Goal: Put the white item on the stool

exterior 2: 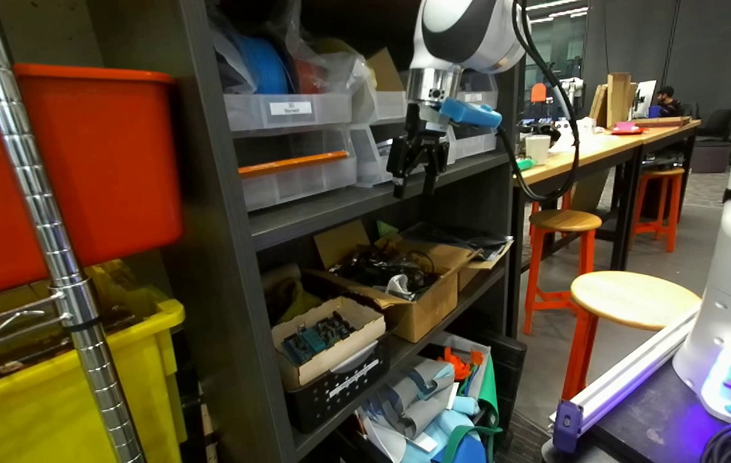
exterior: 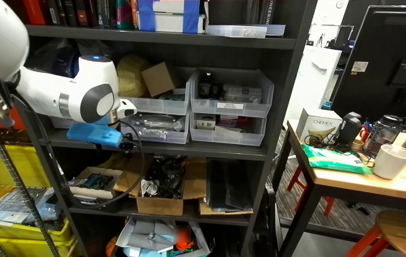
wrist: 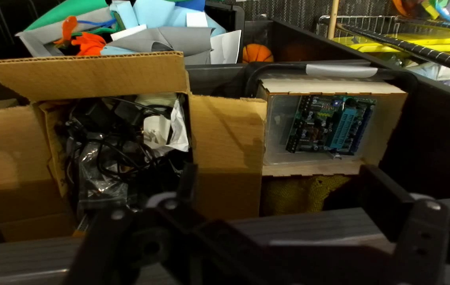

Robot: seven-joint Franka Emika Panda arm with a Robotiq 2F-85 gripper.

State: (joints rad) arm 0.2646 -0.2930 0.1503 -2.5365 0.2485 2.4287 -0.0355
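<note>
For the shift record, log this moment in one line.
hand: open, holding nothing | position: in front of shelving | stools: several in view | white item: location uncertain

In an exterior view the robot's white arm [exterior: 45,93] reaches out nearly level, a small blue light [exterior: 96,57] lit on top of its wrist [exterior: 94,101]. Below the wrist the black fingers [exterior 2: 431,179] point down, spread well apart in the wrist view too.
</note>
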